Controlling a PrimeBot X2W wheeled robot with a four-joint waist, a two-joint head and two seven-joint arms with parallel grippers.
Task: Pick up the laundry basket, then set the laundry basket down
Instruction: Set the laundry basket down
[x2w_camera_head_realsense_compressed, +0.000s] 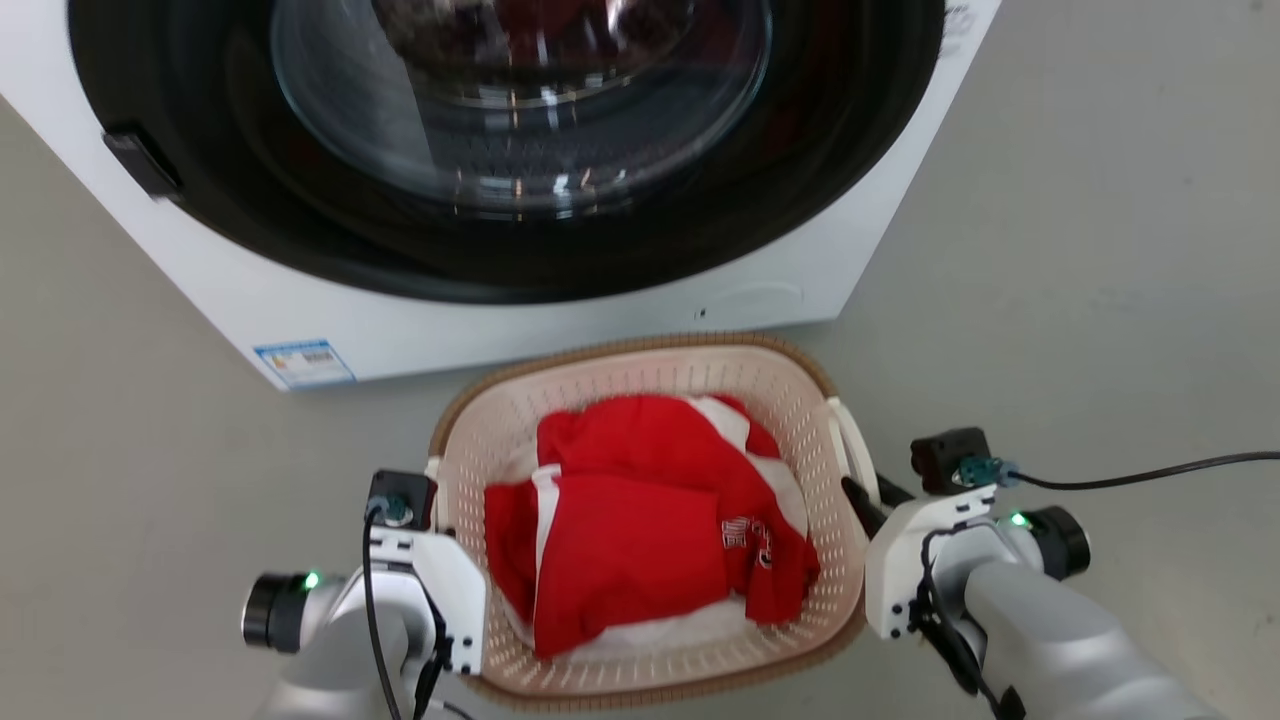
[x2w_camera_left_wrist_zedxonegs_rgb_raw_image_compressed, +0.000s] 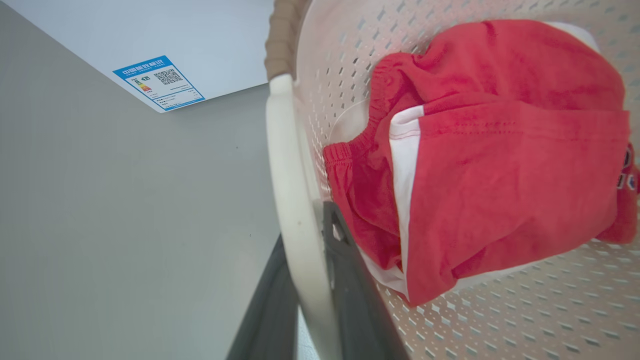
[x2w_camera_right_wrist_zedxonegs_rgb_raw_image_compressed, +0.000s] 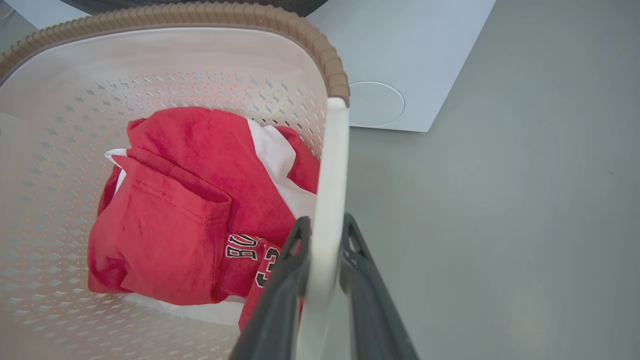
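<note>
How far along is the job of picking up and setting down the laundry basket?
Done: the grasp and the lift. The left tool clamps the left white handle of the laundry basket, and the right tool clamps the right handle. In hand: the lowering. I cannot tell whether the basket, holding red clothes, is off the floor by the washing machine. Left: letting go of it.

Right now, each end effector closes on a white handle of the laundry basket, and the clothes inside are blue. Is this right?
No: the clothes in the laundry basket are red and white, not blue; the head view shows it.
</note>
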